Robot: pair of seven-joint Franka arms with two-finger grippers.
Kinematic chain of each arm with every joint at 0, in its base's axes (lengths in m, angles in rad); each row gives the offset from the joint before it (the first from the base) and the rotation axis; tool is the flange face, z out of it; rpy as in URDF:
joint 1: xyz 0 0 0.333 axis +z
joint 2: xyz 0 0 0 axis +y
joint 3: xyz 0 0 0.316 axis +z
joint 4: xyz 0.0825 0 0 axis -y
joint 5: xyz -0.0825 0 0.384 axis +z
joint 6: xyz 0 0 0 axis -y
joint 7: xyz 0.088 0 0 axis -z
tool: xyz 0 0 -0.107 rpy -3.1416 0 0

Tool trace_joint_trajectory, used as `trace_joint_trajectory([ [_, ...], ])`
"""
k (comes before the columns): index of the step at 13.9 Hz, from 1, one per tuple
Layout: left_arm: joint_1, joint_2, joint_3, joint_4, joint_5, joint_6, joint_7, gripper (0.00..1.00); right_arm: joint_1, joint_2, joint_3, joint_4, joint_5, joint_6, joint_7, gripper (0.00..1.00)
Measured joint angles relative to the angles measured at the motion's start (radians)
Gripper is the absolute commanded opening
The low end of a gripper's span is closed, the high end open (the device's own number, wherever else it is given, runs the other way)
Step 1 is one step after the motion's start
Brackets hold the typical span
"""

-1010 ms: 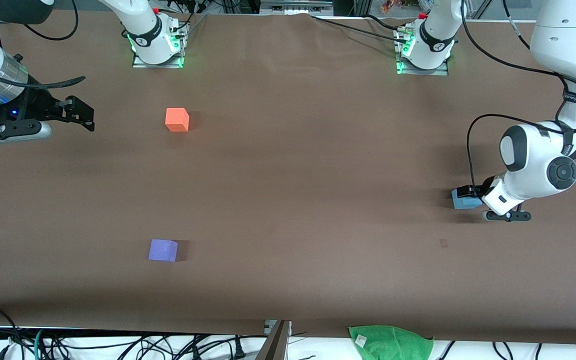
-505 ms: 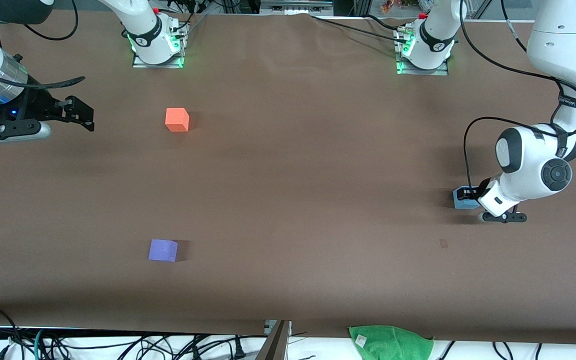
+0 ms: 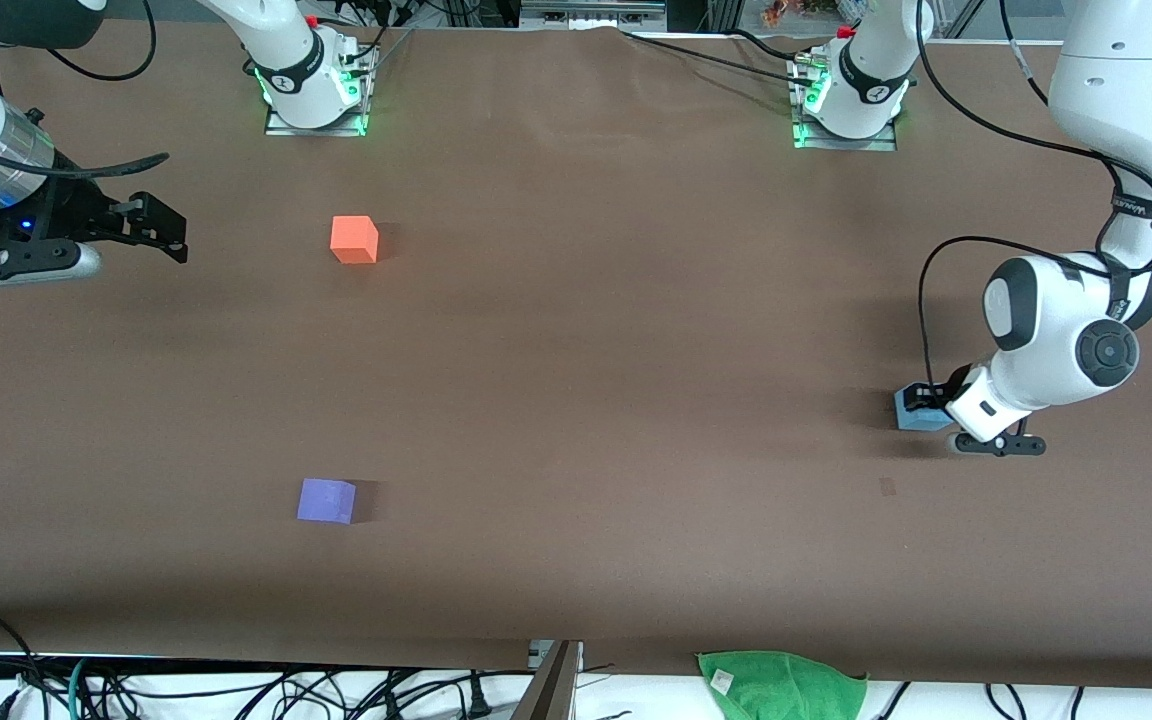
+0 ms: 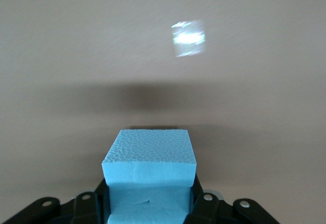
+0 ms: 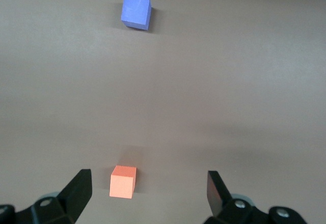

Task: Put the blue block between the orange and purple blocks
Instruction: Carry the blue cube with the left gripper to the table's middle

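Note:
My left gripper [image 3: 928,405] is shut on the sky-blue block [image 3: 916,410], low at the tabletop near the left arm's end; I cannot tell whether the block touches the table. In the left wrist view the blue block [image 4: 149,168] fills the space between the black fingers [image 4: 201,203]. The orange block [image 3: 354,240] and the purple block [image 3: 326,500] sit toward the right arm's end, the purple one nearer the front camera. My right gripper [image 3: 171,235] is open and empty high above the table. The right wrist view shows the orange block [image 5: 123,181] and the purple block [image 5: 136,11].
A green cloth [image 3: 781,685] lies at the table's front edge. A small dark mark [image 3: 887,487] is on the brown table cover [image 3: 586,350] near the blue block. Cables run along the front edge [image 3: 236,690].
My left gripper has moved the blue block a little toward the front camera and the right arm's end. The right arm, orange block and purple block have not moved.

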Motion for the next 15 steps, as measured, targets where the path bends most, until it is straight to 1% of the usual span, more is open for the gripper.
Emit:
trace_joint_trajectory([
  [3, -0.017, -0.012, -0.125, 0.064, 0.0, -0.071, -0.202, 0.58, 0.0, 0.0, 0.0, 0.0, 0.0, 0.0, 0.0, 1.0],
  [4, -0.043, -0.012, -0.151, 0.077, 0.0, -0.08, -0.27, 0.58, 0.0, 0.0, -0.001, 0.0, 0.0, 0.0, 0.0, 1.0],
  [7, -0.199, -0.011, -0.163, 0.102, 0.0, -0.082, -0.49, 0.59, 0.0, 0.0, -0.001, 0.0, 0.0, 0.0, 0.0, 1.0],
  [9, -0.307, 0.004, -0.163, 0.145, 0.0, -0.081, -0.645, 0.59, 0.0, 0.0, -0.001, 0.0, 0.0, 0.0, 0.0, 1.0],
  [12, -0.444, 0.071, -0.158, 0.238, 0.0, -0.08, -0.837, 0.6, 0.0, 0.0, -0.001, 0.0, 0.0, 0.0, 0.0, 1.0],
  [14, -0.501, 0.127, -0.155, 0.301, 0.0, -0.08, -0.891, 0.6, 0.0, 0.0, -0.001, 0.0, 0.0, 0.0, 0.0, 1.0],
  [15, -0.52, 0.151, -0.155, 0.325, 0.0, -0.079, -0.898, 0.62, 0.0, 0.0, -0.001, 0.0, 0.0, 0.0, 0.0, 1.0],
])
